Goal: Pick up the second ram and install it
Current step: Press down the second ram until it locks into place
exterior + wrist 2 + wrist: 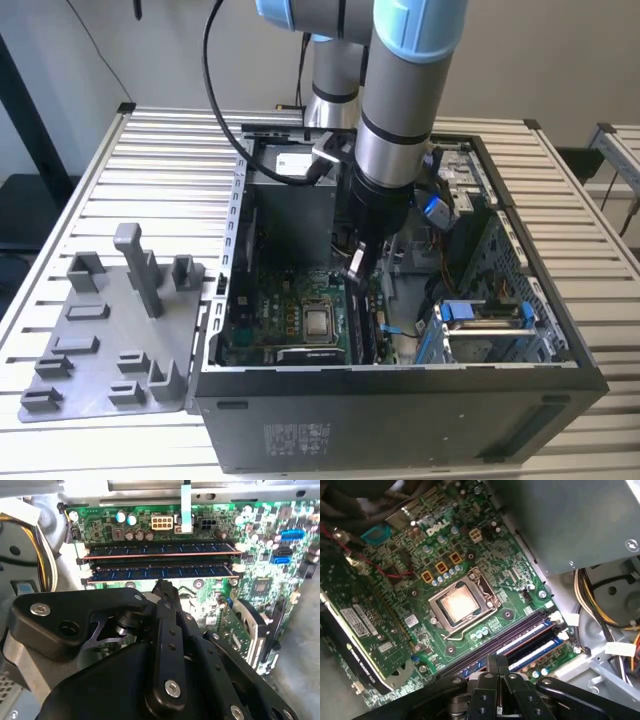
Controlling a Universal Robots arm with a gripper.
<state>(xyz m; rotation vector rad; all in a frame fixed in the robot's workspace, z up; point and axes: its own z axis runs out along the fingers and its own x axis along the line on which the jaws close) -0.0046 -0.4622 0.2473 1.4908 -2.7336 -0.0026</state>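
The robot arm [395,90] reaches straight down from above, its grey and light blue tube standing almost upright. At its lower end sits the black hand [357,262], pointing downward. In the second wrist view the hand's [165,587] black fingers [166,605] are pressed together with no gap between the tips.

- The gripper [357,262] hangs inside the open computer case [400,385], above the green motherboard [415,565].
- At its 12 o'clock in the second wrist view, two ram sticks [160,560] sit in adjacent slots, just beside the fingertips.
- A metal drive cage [480,335] crowds 4 o'clock in the exterior view.
- The grey tray [110,330] stands well apart at 9 o'clock, outside the case wall.
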